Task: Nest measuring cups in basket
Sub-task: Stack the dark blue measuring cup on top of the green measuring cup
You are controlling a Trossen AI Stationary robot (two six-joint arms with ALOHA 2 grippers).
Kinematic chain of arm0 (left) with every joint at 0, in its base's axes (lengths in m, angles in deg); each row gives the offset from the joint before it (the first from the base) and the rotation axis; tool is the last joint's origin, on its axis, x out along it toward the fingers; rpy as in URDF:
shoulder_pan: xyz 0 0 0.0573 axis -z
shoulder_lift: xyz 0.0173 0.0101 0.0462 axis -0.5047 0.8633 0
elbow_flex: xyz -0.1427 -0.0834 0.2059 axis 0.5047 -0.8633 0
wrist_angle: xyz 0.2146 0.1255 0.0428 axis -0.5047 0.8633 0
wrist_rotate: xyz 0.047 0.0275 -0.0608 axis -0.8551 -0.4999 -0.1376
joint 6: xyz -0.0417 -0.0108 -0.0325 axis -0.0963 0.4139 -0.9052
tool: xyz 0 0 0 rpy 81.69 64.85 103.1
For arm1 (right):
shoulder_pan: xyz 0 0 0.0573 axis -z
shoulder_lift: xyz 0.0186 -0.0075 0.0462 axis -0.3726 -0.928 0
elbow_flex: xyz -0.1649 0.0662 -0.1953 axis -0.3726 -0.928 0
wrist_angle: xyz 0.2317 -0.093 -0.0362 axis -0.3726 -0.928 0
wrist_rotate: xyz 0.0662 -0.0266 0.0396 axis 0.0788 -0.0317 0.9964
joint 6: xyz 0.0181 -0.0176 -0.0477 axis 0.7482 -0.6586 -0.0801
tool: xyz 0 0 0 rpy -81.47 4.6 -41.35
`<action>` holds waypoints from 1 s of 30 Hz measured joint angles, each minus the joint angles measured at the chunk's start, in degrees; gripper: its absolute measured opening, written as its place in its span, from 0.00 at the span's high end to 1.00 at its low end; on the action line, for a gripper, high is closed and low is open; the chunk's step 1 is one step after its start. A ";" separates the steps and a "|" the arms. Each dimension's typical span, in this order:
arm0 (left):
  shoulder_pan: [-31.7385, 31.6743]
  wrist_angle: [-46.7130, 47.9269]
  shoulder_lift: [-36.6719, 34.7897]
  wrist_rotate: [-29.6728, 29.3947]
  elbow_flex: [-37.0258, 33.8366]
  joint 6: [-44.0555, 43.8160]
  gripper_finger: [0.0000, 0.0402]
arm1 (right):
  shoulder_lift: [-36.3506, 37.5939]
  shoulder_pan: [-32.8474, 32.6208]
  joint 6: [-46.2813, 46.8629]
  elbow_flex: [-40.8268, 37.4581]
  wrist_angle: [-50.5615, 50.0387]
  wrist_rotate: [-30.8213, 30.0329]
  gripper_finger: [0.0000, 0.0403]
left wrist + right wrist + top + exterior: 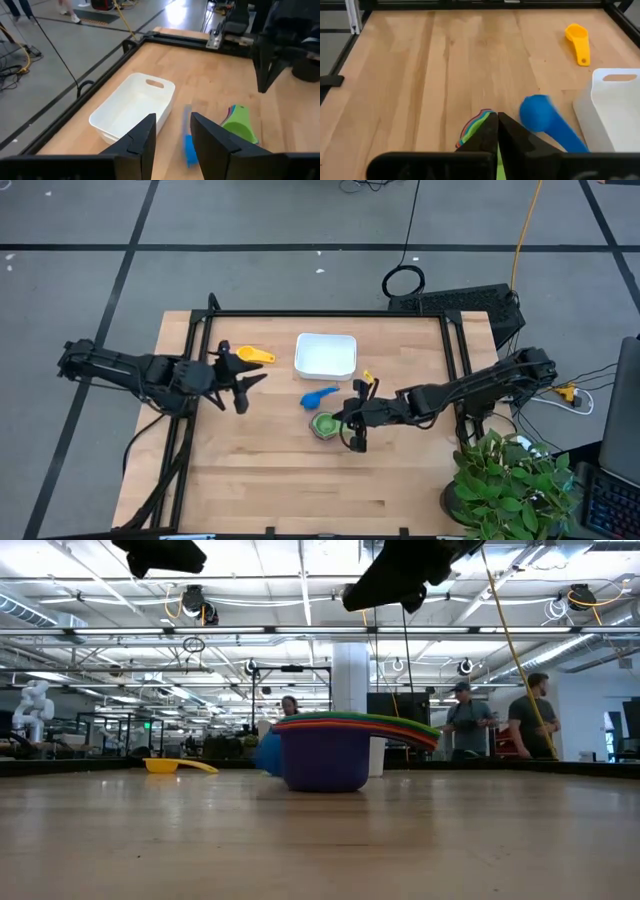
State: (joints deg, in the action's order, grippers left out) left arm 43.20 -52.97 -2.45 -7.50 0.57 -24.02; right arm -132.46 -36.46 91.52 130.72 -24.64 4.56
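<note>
A nested stack of measuring cups (324,424) stands on its navy bowl (325,766) near the table's middle, with a green cup on top and the handles fanned out (395,730). A blue cup (318,396) lies between the stack and the white basket (326,354). A yellow cup (255,355) lies left of the basket. My right gripper (497,131) is shut and hangs above the table just right of the stack, touching nothing. My left gripper (172,137) is open and raised over the table's left part, near the yellow cup.
A black metal frame (330,313) borders the table's far and side edges. A potted plant (510,480) stands at the near right corner. People stand in the room beyond the far edge (500,718). Bare wood lies along the near half of the table (300,480).
</note>
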 joint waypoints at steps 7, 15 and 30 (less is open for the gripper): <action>0.00 0.14 3.21 3.92 0.00 0.19 0.70 | 0.00 1.01 -0.97 0.00 -0.68 -0.15 0.99; 0.01 0.09 16.11 10.54 0.00 0.66 0.70 | 0.00 3.81 -1.00 0.00 -1.33 -0.05 0.98; -6.94 -11.37 38.69 21.38 1.52 23.51 0.39 | 0.00 6.19 -0.41 0.00 -3.97 0.04 0.66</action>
State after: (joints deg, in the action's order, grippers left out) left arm 36.25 -64.34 36.24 13.89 2.09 -0.51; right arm -132.46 -30.28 91.10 130.72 -28.61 4.61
